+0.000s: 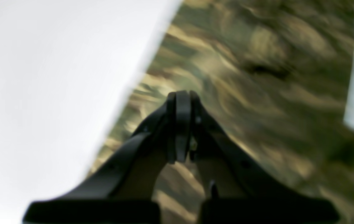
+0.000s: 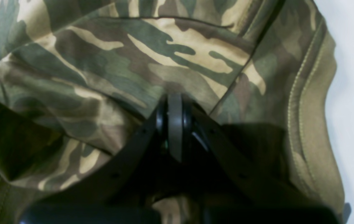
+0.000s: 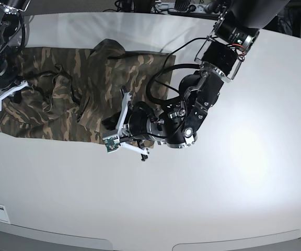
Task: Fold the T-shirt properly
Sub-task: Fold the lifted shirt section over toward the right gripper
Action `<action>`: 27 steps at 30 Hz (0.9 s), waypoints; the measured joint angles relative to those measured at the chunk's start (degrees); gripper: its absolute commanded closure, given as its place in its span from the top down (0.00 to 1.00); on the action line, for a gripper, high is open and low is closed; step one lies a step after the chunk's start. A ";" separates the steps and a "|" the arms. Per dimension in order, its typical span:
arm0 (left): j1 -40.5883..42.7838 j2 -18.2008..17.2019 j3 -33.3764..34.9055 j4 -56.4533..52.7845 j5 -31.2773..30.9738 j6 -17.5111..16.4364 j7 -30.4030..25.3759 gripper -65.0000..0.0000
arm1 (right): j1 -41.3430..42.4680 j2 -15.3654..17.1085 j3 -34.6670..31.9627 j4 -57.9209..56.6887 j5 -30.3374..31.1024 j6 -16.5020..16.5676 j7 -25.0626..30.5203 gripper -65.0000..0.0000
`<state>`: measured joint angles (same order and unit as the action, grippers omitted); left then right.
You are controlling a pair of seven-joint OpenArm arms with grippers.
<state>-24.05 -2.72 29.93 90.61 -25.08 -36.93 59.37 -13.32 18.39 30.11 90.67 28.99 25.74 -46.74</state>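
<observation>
The T-shirt [image 3: 82, 97], rumpled and part-folded, lies at the table's [image 3: 234, 172] far left corner. The left gripper [image 1: 181, 96] has its jaws pressed together, empty, above the shirt's near right edge. The right gripper [image 2: 175, 99], also closed, is at its left edge, its tips hovering above the fabric.

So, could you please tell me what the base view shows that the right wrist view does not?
Only the base view shows both arms, the left gripper over the shirt's near edge, and the whole crumpled T-shirt on the white table. Only the right wrist view shows the right gripper with jaws shut above the cloth beside a stitched hem. Both show the camouflage shirt and the table.
</observation>
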 measured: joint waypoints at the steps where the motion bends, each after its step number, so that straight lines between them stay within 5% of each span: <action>1: 0.52 -0.61 0.00 0.00 0.11 0.00 0.70 0.00 | 0.00 -0.02 0.00 0.00 0.00 0.00 0.00 0.00; 6: 2.93 -2.10 -0.07 -0.02 7.48 4.94 -1.92 0.00 | 0.00 0.00 0.00 0.00 0.00 0.00 -0.02 0.00; 18: 12.98 -3.78 -0.33 0.07 13.33 5.46 -11.69 0.00 | 4.35 1.57 -0.37 -0.09 -0.68 2.19 -1.97 0.00; 23: 14.73 -6.43 -0.26 0.28 13.51 8.31 -16.52 0.00 | 6.91 3.69 -0.39 -0.33 2.10 2.36 -3.23 0.00; 27: 14.67 -8.07 -0.28 0.55 13.75 9.94 -17.11 0.00 | 9.38 6.49 -0.42 -0.33 2.34 2.38 -3.41 0.18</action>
<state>-9.39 -10.79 29.65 91.15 -11.33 -26.98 42.26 -3.95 24.88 29.69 90.35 31.33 28.12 -50.15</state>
